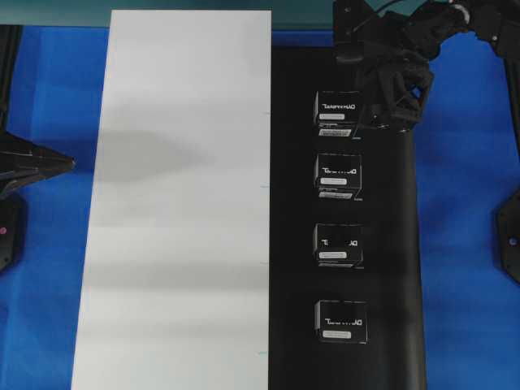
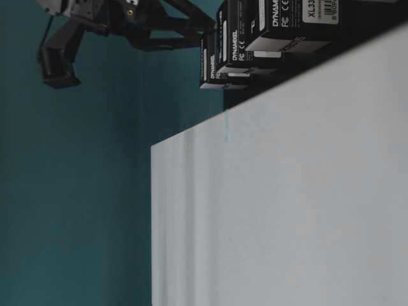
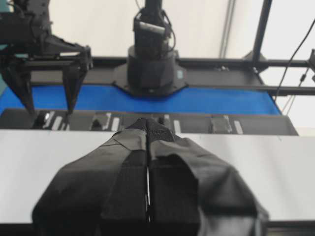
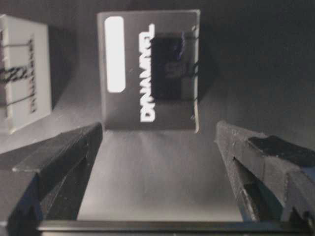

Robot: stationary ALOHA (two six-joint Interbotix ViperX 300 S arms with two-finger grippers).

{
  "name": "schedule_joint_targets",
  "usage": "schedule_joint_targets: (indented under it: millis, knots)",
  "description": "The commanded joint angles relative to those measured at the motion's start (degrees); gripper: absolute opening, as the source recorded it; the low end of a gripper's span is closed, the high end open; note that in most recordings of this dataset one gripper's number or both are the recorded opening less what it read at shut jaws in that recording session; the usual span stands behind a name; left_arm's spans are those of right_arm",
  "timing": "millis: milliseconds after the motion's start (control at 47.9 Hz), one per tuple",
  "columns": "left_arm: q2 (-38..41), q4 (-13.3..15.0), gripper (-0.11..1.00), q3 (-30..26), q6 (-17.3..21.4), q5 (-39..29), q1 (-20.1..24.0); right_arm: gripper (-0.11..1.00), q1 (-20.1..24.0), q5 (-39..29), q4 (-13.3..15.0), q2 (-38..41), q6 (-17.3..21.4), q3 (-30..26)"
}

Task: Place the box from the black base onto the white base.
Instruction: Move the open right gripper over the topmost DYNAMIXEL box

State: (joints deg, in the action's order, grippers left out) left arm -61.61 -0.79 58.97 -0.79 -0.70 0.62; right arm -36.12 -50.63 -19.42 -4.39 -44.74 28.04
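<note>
Fingers (image 4: 157, 162) spread, black white-lettered box (image 4: 149, 71) ahead

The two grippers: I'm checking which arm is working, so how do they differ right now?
The right gripper has its jaws spread wide, while the left gripper is pressed shut. The right gripper hangs over the black base beside the farthest box; the left gripper sits by the white base, away from every box. Both are black and hold nothing.
</note>
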Motion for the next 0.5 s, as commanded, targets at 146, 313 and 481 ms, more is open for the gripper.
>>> schedule_joint_targets:
  millis: [146,313,481]
  knots:
    - [0.4,-0.1,-0.06,-1.5,-0.1,0.1,0.2,1.0,3.3,2.2,-0.7,3.0,-0.1,-0.6]
    - [0.4,-0.2,-0.06,-1.5,-0.1,0.1,0.2,1.0,3.9,6.9,-1.0,3.6,0.0,-0.5]
    - [0.4,-0.2,-0.06,-1.5,-0.1,0.0,0.2,1.0,4.0,8.2,-1.6,3.7,0.2,-0.1]
